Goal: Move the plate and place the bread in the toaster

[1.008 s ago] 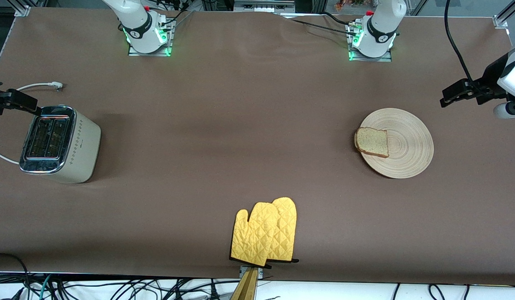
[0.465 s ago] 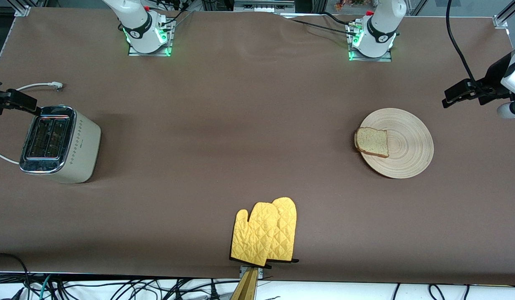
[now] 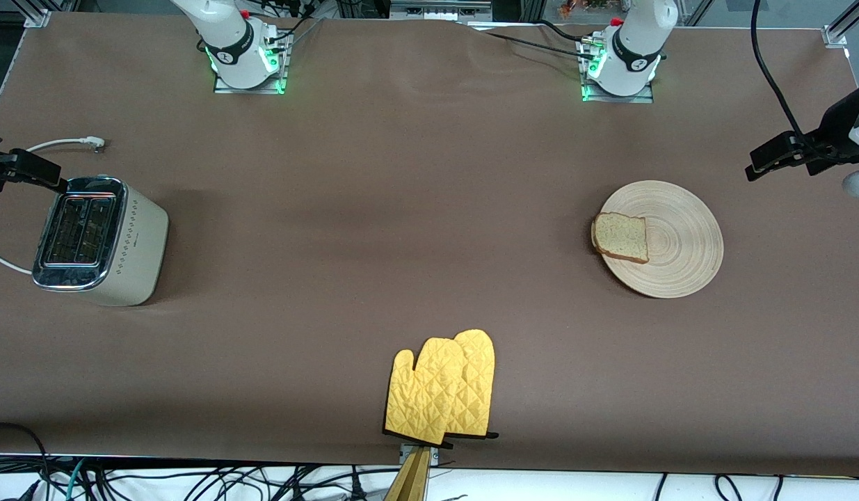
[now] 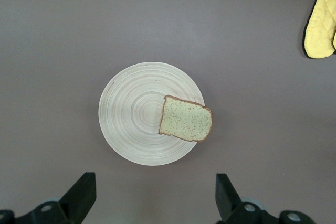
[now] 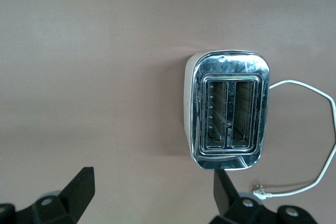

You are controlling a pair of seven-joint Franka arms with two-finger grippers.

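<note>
Desk [image 3: 401, 209]: smooth matte brown.
Plate [image 3: 669, 239]: round, ring-grooved wood.
Bread [image 3: 620, 236]: speckled, dark-crusted, overhanging rim.
Toaster [image 3: 95, 240]: cream, chrome-topped.
Left tool [image 4: 155, 198]: wide.
Right tool [image 5: 152, 195]: wide.

The plate [image 3: 664, 239] lies toward the left arm's end of the table [image 3: 401, 209]. The bread [image 3: 620, 237] lies on its edge that faces the toaster [image 3: 99, 240], which stands at the right arm's end. The mitts [image 3: 441, 387] lie between them, nearer the front camera.

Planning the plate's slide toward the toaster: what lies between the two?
Only bare brown table between toaster and plate, by the front view; the yellow mitts lie nearer the camera.
</note>
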